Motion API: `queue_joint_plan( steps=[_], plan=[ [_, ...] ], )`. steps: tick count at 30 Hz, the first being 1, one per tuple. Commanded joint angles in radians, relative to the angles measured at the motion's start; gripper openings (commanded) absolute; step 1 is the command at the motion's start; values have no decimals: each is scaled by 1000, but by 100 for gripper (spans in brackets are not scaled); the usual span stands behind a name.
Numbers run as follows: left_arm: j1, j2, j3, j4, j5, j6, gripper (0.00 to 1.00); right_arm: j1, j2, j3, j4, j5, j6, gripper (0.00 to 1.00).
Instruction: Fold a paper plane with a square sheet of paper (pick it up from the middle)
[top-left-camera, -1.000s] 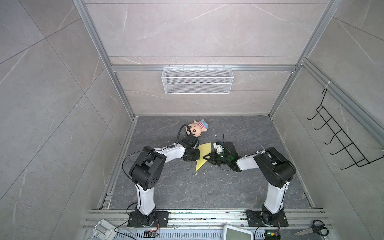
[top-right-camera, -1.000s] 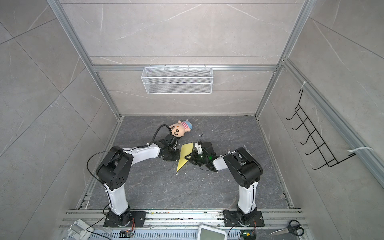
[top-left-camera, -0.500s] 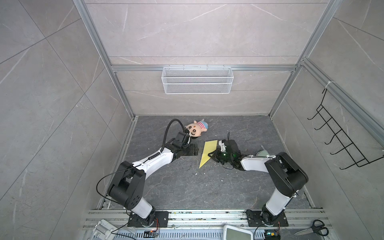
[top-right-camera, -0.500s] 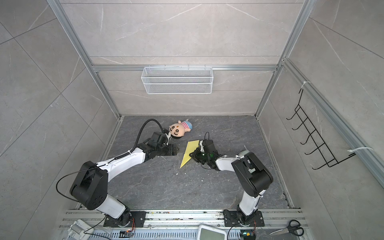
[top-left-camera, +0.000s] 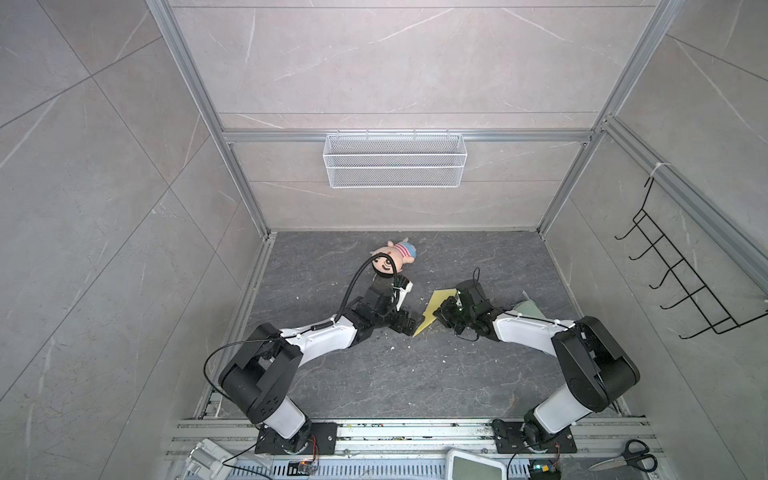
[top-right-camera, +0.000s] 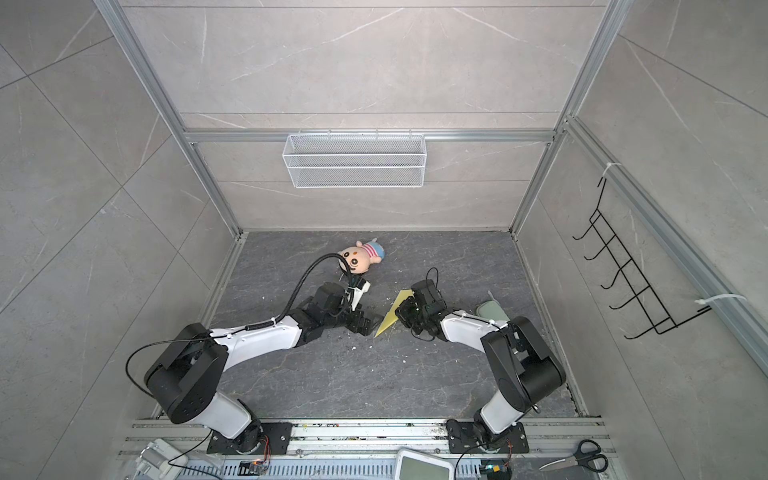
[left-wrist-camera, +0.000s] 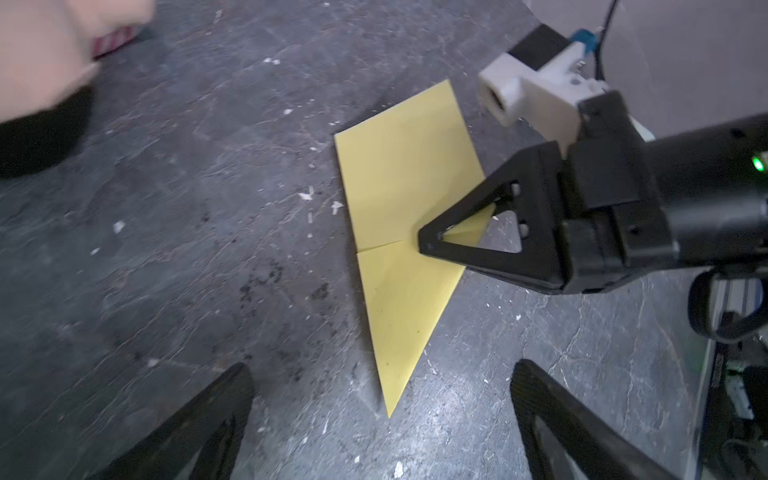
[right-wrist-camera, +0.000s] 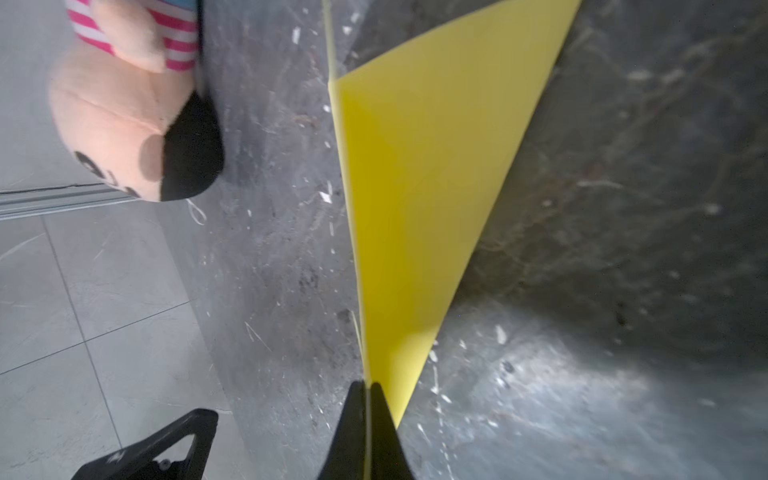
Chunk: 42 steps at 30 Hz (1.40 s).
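Near the plush doll (top-left-camera: 392, 255), the right gripper (left-wrist-camera: 424, 242) clamps one edge of the paper plane (left-wrist-camera: 399, 187), likely steadying it, while the left gripper (left-wrist-camera: 380, 368) hovers wide open at its tip.

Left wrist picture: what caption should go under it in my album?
The right gripper pinches the folded yellow paper plane just above the grey table; the left gripper hovers wide open nearby.

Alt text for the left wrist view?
The right gripper is shut on the side edge of the folded yellow paper plane held just above the dark table. The left gripper, open, brackets its pointed tip.
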Motion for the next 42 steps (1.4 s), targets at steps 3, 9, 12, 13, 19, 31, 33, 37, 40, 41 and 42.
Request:
queue_joint_plan(
  steps=[3, 9, 12, 13, 19, 31, 33, 37, 40, 41, 42],
  plan=[
    [-39, 71, 6, 126, 12, 171, 92, -10, -15, 15, -81, 14, 83, 6],
    [-70, 151, -14, 249, 17, 263, 88, -16, -15, 13, -87, 10, 119, 8],
    [-88, 187, -5, 273, 4, 312, 79, -17, -15, 11, -94, 5, 131, 8],
    [-91, 200, -8, 290, 5, 323, 76, -18, -15, 10, -95, 4, 135, 8],
    [-99, 253, -2, 318, 16, 362, 61, -23, -14, 3, -94, -11, 158, 9],
    [-101, 295, -4, 347, 0, 369, 45, -30, -10, -6, -89, -35, 198, 10],
    [-101, 302, -4, 351, 5, 365, 41, -32, -10, -7, -89, -39, 202, 10],
    [-102, 296, -24, 383, -16, 360, 35, -33, -10, -3, -105, -42, 207, 13],
    [-102, 294, -28, 381, -31, 372, 30, -34, -12, 5, -126, -38, 199, 20],
    [-101, 294, -30, 380, -32, 378, 29, -36, -12, 10, -138, -37, 194, 23],
    [-102, 294, -30, 377, -30, 385, 28, -39, -11, 16, -151, -36, 183, 25]
  ],
)
